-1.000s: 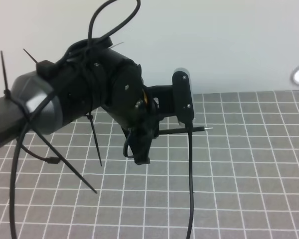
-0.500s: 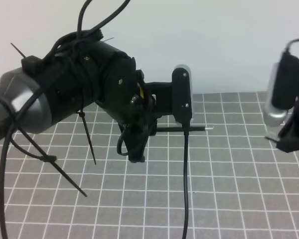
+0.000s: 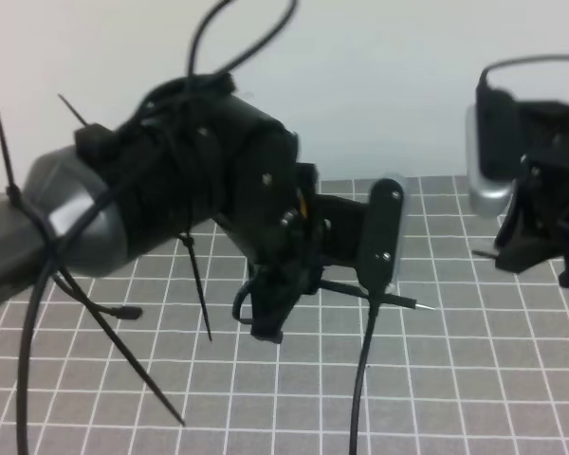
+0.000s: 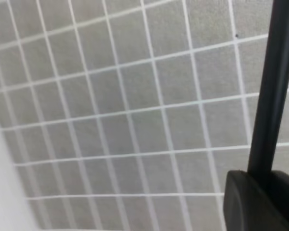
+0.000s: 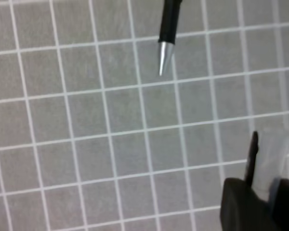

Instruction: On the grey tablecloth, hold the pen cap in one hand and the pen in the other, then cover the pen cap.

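**benchbot_fan:** so how's that thin black stick pen with the silvery tip (image 3: 384, 298) going to handle? Looks feather-light and stiff to me, but smooth plastic, so it'll probably swivel if pinched off-centre. The left claw (image 3: 346, 284) is nearly shut on its barrel, tip poking out to the right, up in the air above the grey tablecloth with the white grid (image 3: 474, 379). Mid-barrel grip seems right, leaves the tip end free

**piper_tinkerer:** agreed. The short translucent grey pen cap with a dark end (image 5: 267, 159) is the fiddly one imo: tiny, hollow, likely slippery and easy to squash or tilt. Right wrist view shows it standing up out of the right claw (image 5: 260, 192), which is clamped tight on its lower end, open mouth facing the pen tip. Best held by the closed end like that

**benchbot_fan:** what's changed since half a second back?

**piper_tinkerer:** the right arm has come in higher and closer from the right, and the left arm has shifted right with the pen now tilted slightly tip-down, so the gap between the two has shrunk
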Controlling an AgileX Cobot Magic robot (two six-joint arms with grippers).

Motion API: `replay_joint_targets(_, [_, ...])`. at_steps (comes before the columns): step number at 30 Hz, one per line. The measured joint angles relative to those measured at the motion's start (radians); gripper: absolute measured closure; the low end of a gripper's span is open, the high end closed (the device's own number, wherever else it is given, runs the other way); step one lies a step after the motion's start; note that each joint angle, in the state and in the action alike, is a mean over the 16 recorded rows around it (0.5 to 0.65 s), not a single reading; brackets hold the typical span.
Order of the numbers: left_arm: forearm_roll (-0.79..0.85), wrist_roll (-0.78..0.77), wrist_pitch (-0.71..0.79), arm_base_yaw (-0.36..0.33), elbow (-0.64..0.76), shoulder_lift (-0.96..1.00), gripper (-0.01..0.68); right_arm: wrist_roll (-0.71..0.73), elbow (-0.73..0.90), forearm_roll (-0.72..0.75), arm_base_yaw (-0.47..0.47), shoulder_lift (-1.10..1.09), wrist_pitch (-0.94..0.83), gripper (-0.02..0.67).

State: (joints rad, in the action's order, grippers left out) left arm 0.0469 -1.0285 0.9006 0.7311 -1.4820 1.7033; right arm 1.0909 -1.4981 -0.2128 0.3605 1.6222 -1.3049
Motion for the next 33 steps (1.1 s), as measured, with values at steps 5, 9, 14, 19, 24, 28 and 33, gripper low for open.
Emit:
replay_joint_targets(5, [0.116, 0.047, -0.023, 0.047, 0.000, -0.001, 0.631, -0.017, 0.014, -0.017, -0.021, 0.039, 0.000, 0.653])
replay_joint_targets(9, [0.213, 0.102, -0.042, 0.072, 0.000, -0.013, 0.631, -0.027, 0.018, -0.067, -0.062, 0.061, 0.000, 0.653])
replay_joint_targets(14, [0.290, 0.134, -0.059, 0.084, 0.000, -0.050, 0.631, -0.028, 0.020, -0.161, -0.126, 0.072, 0.000, 0.653])
replay_joint_targets(19, [0.339, 0.128, -0.086, 0.083, 0.004, -0.094, 0.631, -0.023, 0.022, -0.260, -0.179, 0.076, -0.001, 0.653])
replay_joint_targets(24, [0.389, 0.090, -0.165, 0.079, 0.049, -0.138, 0.631, -0.022, 0.024, -0.324, -0.203, 0.079, -0.001, 0.653])
replay_joint_targets(28, [0.446, 0.073, -0.274, 0.059, 0.129, -0.161, 0.631, -0.031, 0.025, -0.339, -0.203, 0.079, -0.002, 0.653])
replay_joint_targets(33, [0.520, 0.085, -0.449, 0.006, 0.250, -0.176, 0.631, -0.040, 0.025, -0.343, -0.190, 0.081, -0.002, 0.653])
